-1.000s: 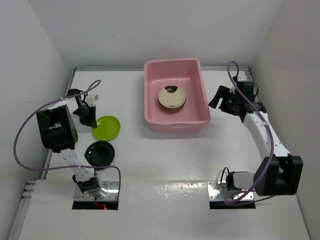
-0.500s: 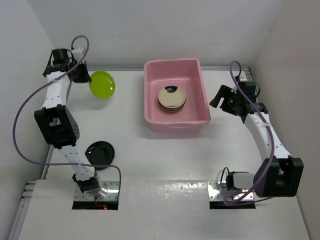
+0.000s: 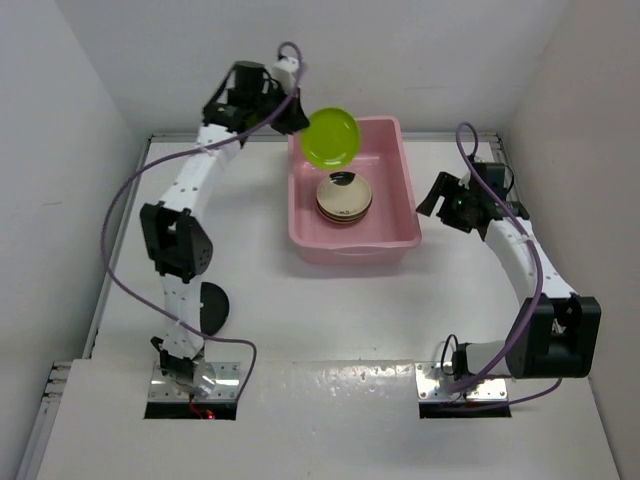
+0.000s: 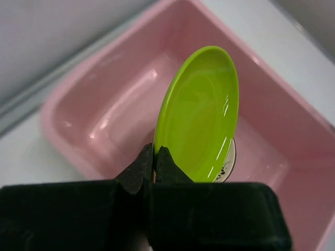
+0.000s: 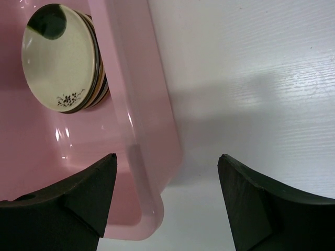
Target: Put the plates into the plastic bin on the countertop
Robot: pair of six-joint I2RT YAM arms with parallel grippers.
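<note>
White bench [image 3: 330,320], walled in white. At the near left, one black plate [image 3: 215,305] not yet taken. Beside the plastic bin [image 3: 355,250], right hand [image 3: 437,197] spread and empty. Farther back, left hand [image 3: 293,117] pinching the lime green plate [image 3: 331,137] on edge, swung over from the bench's left side, now above the bin's stacked plates [image 3: 344,197]. Release probably next.
</note>
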